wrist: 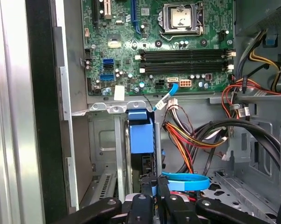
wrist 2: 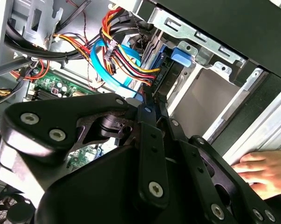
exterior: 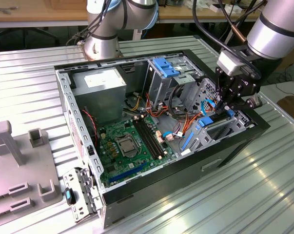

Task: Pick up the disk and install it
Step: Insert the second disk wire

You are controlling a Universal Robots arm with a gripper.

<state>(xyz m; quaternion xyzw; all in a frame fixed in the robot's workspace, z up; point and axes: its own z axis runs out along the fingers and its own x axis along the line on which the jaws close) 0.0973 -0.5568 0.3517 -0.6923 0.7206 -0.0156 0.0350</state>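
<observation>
The gripper [wrist: 154, 193] had its jaws clamped on the disk [wrist: 141, 133], whose long axis ran straight ahead of them into the drive bay [wrist: 105, 154].

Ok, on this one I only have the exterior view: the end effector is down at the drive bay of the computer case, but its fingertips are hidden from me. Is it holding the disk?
Observer: It looks so. In the first wrist view the end effector seems closed on the disk, which stands on edge in the bay.
Operator: Anything close beside it?
Observer: A blue flat cable loops right next to the disk.
Operator: Anyone near the case?
Observer: Yes. In the second wrist view a person's hand rests at the edge of the case.
</observation>
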